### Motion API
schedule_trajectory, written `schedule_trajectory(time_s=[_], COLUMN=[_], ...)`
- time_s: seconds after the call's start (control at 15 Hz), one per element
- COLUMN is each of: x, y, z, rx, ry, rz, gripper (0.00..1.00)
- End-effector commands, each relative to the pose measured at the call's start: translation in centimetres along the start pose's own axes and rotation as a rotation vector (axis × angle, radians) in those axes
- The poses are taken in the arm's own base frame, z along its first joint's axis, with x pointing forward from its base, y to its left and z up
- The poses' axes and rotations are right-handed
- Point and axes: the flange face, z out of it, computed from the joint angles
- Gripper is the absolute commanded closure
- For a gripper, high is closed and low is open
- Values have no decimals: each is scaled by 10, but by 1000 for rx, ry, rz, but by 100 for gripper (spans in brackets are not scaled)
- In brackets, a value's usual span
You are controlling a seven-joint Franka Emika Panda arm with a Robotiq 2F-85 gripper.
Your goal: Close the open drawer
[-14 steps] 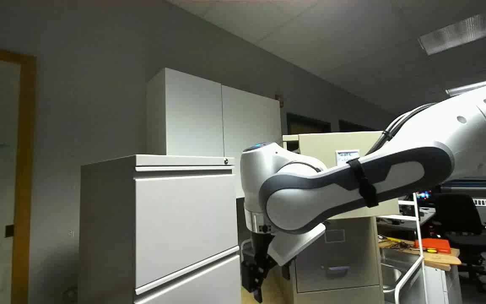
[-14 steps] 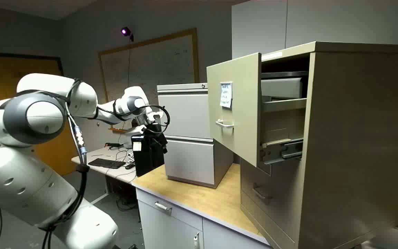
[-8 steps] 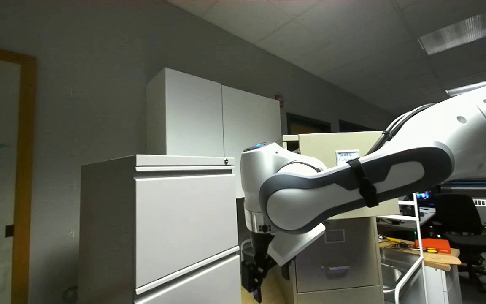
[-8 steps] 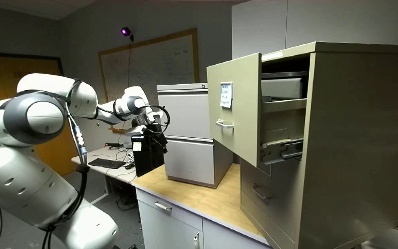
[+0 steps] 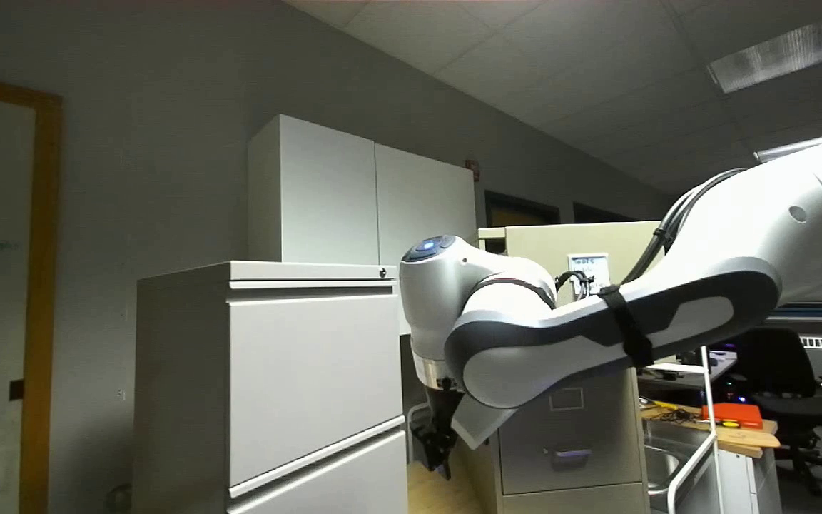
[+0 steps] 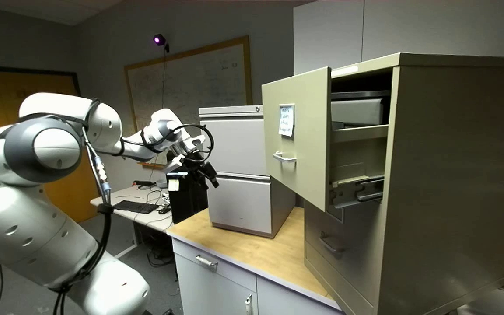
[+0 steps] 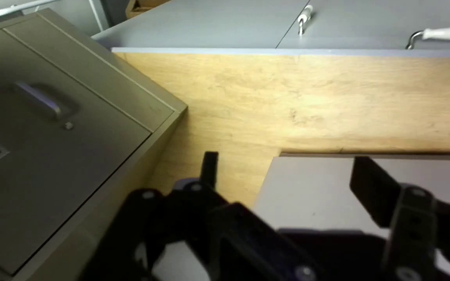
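In an exterior view, my Panda arm (image 5: 582, 335), cut off at right, hides the lower part of the open top drawer (image 5: 543, 246), whose paper label (image 6: 286, 120) is too small for me to read fully. In the wrist view, my Robotiq gripper (image 7: 285, 177) is blurred and cut off at bottom.

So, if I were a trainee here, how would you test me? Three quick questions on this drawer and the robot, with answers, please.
1. Fill in: on the tan cabinet's top drawer, the note sits ____ the handle.
2. Pick one. That drawer is: (a) fully shut, (b) pulled out, (c) missing its front.
3. True or false: the gripper is open and is not holding that handle.

Key:
1. above
2. b
3. true; its fingers stand apart in the wrist view, and the handle is not between them.
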Motion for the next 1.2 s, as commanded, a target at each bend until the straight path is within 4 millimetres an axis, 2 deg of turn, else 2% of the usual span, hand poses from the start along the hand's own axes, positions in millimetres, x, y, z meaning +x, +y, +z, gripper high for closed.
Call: schedule_trajectory(time_s=[0.0, 0.07, 0.47, 0.73, 0.87, 1.13], x=[4, 4, -1, -2, 1, 6], y=[17, 24, 83, 134, 166, 218], z=[-21, -25, -42, -47, -47, -44], rx=[-113, -138, -245, -259, -270, -271], ry=[104, 124, 187, 209, 214, 224], rz=[107, 135, 272, 371, 446, 589], gripper=[44, 54, 99, 100, 100, 100])
